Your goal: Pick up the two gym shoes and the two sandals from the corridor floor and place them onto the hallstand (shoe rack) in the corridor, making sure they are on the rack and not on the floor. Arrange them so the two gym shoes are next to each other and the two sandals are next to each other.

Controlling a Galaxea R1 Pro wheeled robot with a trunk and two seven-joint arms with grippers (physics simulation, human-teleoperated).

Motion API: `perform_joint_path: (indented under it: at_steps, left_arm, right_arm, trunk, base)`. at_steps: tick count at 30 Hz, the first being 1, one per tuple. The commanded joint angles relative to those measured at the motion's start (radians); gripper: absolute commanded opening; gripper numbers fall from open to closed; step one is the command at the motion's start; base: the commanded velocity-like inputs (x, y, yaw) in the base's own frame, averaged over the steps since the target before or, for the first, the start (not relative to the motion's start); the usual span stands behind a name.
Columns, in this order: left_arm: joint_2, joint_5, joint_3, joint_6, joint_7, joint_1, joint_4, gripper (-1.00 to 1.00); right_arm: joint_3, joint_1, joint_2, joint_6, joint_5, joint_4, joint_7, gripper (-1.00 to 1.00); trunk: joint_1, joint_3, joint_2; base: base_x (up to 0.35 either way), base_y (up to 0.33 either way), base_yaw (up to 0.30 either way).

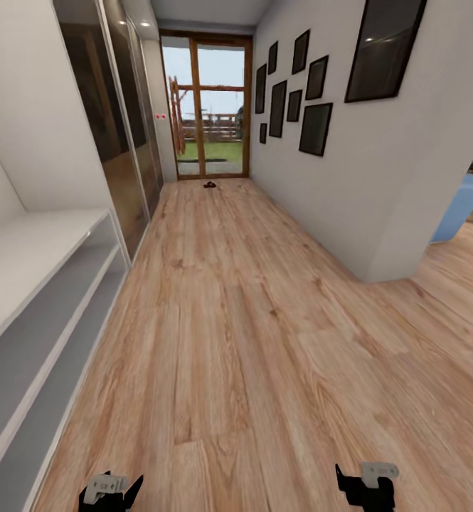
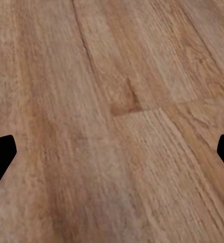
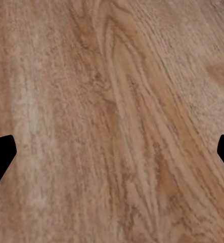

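Shoes: just one small dark thing (image 1: 210, 185), maybe a sandal, lies way off at 12 o'clock by the glass door (image 1: 206, 107). Hallstand (image 1: 33, 306) sits at 9 o'clock. I'd roll straight down the corridor floor (image 1: 243, 341) first. Left gripper (image 1: 110, 491) and right gripper (image 1: 368, 485) hang low, both spread wide with nothing held.
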Motion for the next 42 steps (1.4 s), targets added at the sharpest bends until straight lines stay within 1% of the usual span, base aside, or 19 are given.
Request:
perform_joint_path:
  at_steps: [1,6,16,21,22,25,27,32,42]
  left_arm:
    - [-0.001,0.004,0.005,0.000,-0.009,-0.001,0.001,1.00]
    - [-0.008,0.002,0.005,-0.001,-0.007,-0.001,0.012,1.00]
    - [-0.011,0.004,0.006,-0.001,0.008,-0.002,0.026,1.00]
    - [-0.010,0.024,0.006,-0.001,0.029,-0.001,0.027,1.00]
    - [-0.010,0.044,0.006,-0.002,0.038,-0.001,0.027,1.00]
    - [-0.010,0.055,0.005,-0.002,0.043,-0.001,0.027,1.00]
    - [-0.010,0.056,0.004,-0.003,0.043,-0.001,0.028,1.00]
    - [-0.010,0.057,0.003,-0.003,0.043,-0.001,0.028,1.00]
    - [-0.010,0.057,0.003,-0.003,0.045,-0.001,0.029,1.00]
  right_arm:
    - [-0.007,0.000,0.000,-0.003,0.010,0.001,-0.003,1.00]
    - [-0.007,0.000,0.000,-0.003,0.010,0.001,-0.003,1.00]
    - [-0.007,0.000,0.000,-0.004,0.011,0.002,-0.003,1.00]
    - [-0.007,0.000,-0.001,-0.005,0.011,0.001,-0.004,1.00]
    - [-0.007,0.000,-0.001,-0.006,0.011,0.001,-0.004,1.00]
    - [-0.007,0.000,-0.002,-0.006,0.012,0.001,-0.003,1.00]
    - [-0.007,0.000,-0.002,-0.006,0.011,0.001,-0.003,1.00]
    - [-0.007,0.000,-0.002,-0.005,0.012,0.002,-0.003,1.00]
    - [-0.007,0.023,0.000,-0.014,0.012,0.001,-0.003,1.00]
  trunk:
    - [0.000,-0.001,0.000]
    - [0.000,-0.001,0.000]
    - [0.000,-0.001,0.000]
    - [0.000,-0.001,0.000]
    - [0.000,-0.001,0.000]
    - [0.000,-0.001,0.000]
    - [0.000,-0.001,0.000]
    - [0.000,-0.001,0.000]
    - [0.000,-0.001,0.000]
  base:
    - [0.325,-0.149,0.277]
    - [0.320,-0.162,0.277]
    - [0.316,-0.170,0.277]
    - [0.322,-0.143,0.277]
    - [0.334,-0.051,0.277]
    - [0.336,-0.029,0.272]
    - [0.338,-0.010,0.226]
    - [0.339,-0.004,0.094]
    - [0.339,0.000,0.012]
